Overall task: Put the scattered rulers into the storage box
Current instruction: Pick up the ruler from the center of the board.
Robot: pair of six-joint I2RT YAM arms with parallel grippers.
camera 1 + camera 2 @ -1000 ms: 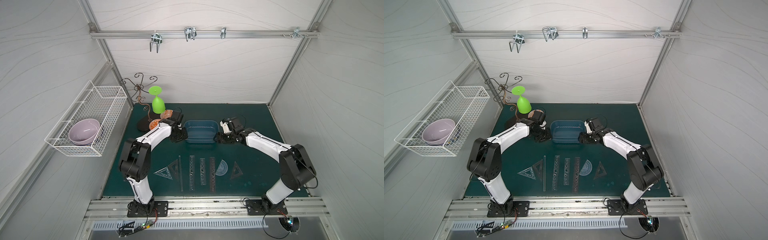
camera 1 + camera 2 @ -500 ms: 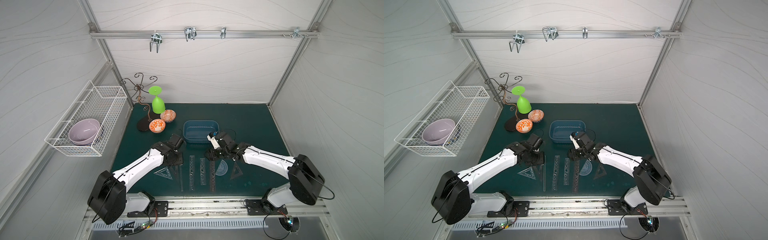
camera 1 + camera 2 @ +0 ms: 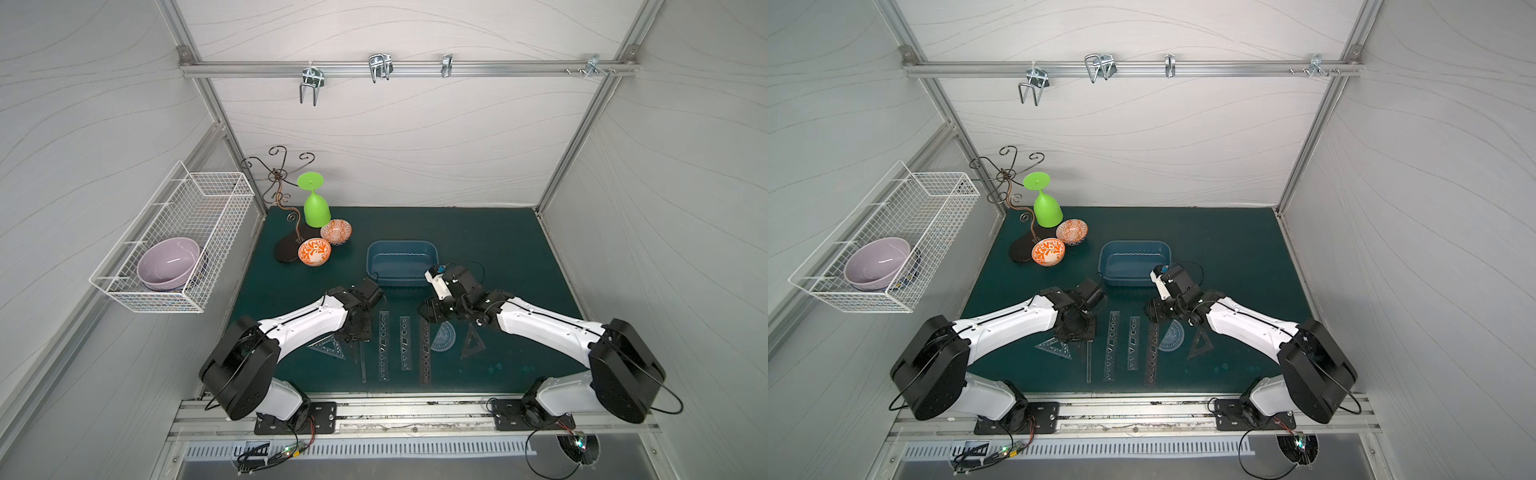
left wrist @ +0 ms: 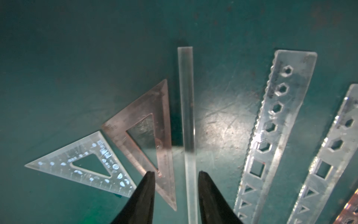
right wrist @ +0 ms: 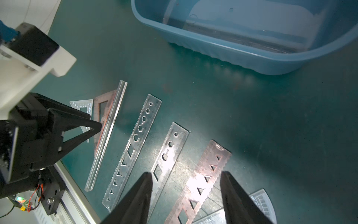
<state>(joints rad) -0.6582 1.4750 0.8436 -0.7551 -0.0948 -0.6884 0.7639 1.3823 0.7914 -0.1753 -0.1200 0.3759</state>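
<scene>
The storage box [image 3: 401,262] sat mid-frame, the wire basket [image 3: 216,195] at frame left held a purple bowl [image 3: 168,262], the rulers [image 3: 383,345] lay lower-centre on the desk [image 3: 498,249], with left pincer [image 4: 176,174] and right pincer [image 5: 186,174] part-open and empty.

smoky stencil ruler [image 3: 424,357]: far end under right end effector [image 3: 429,320] | protractor [image 5: 264,203]: cut by frame edge | storage box [image 5: 232,56]: contents blurred

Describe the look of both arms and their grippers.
The left arm and right arm have white link shells, bulky black joint housings and thin black cables looping outside. The left gripper and right gripper carry black fingers tapering to narrow tips.
</scene>
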